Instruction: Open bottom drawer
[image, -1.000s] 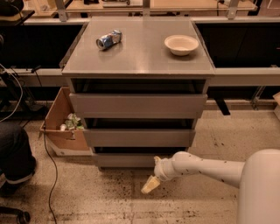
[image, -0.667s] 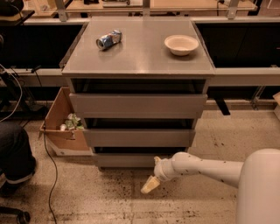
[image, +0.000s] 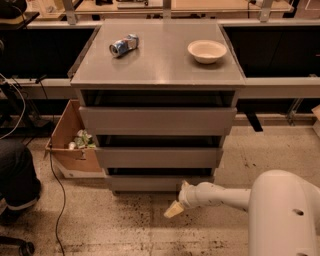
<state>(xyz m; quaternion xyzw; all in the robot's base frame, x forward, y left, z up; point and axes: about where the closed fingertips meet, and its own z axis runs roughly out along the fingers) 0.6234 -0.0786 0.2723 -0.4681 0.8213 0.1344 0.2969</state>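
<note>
We see the gripper (image: 174, 210) low over the floor, just in front of the cabinet (image: 160, 65) and a little right of its middle, at the end of a pale arm (image: 216, 195) that reaches in from the right. It sits just below the lower edge of the bottom drawer (image: 160, 182); we cannot tell whether it touches the front, but its fingers are apart.

The bottom drawer is the lowest of the cabinet's three grey fronts, with a dark gap above it, under the middle drawer (image: 159, 157) and the taller top drawer (image: 157, 121).

On the cabinet's top a can (image: 123, 45) lies on its side at the left rear; we cannot read its label. A pale bowl (image: 207, 51) stands at the right rear.

Set against the frame a second ago, we find the gripper lower, the arm shifted and the drawers in the same places.

Left of the cabinet stands an open cardboard box (image: 64, 131) with rubbish inside. The floor (image: 125, 225) in front of the cabinet is speckled and stained, and a cable (image: 56, 200) trails across it at the left.
</note>
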